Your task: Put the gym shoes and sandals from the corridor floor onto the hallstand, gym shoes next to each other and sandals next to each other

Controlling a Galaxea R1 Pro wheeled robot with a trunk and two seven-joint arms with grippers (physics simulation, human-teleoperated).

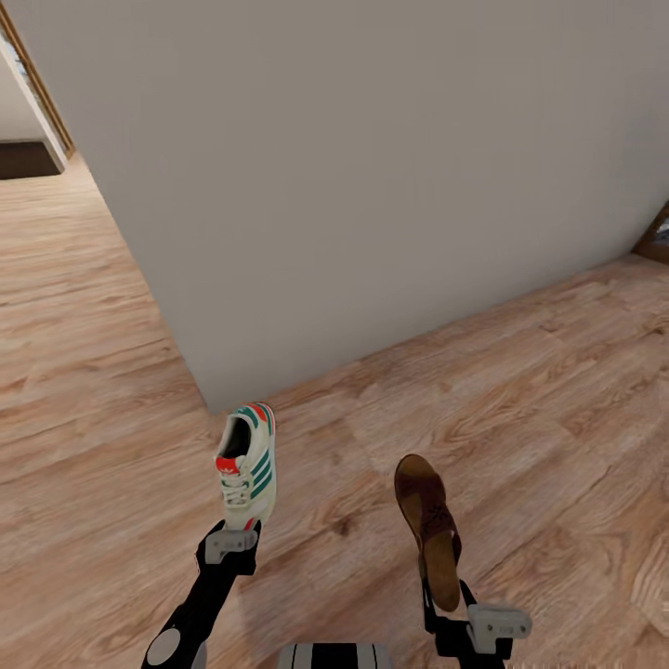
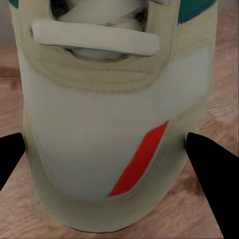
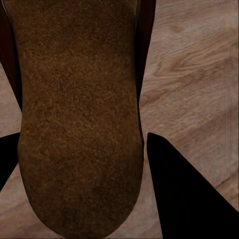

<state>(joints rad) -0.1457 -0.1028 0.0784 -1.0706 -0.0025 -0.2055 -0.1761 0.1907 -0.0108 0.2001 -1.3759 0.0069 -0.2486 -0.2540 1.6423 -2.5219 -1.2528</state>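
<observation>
Gym shoe and sandal sit clamped between fingers.

gym shoe toe cut off, sandal cropped

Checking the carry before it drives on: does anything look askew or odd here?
Nothing stands out. The left gripper holds a gym shoe and the right gripper a sandal, both above the corridor floor.

Bright, even, flat rendered light with no glare leaves only a faint shadow on the floor, while both wrist close-ups look soft and slightly blurred.
</observation>
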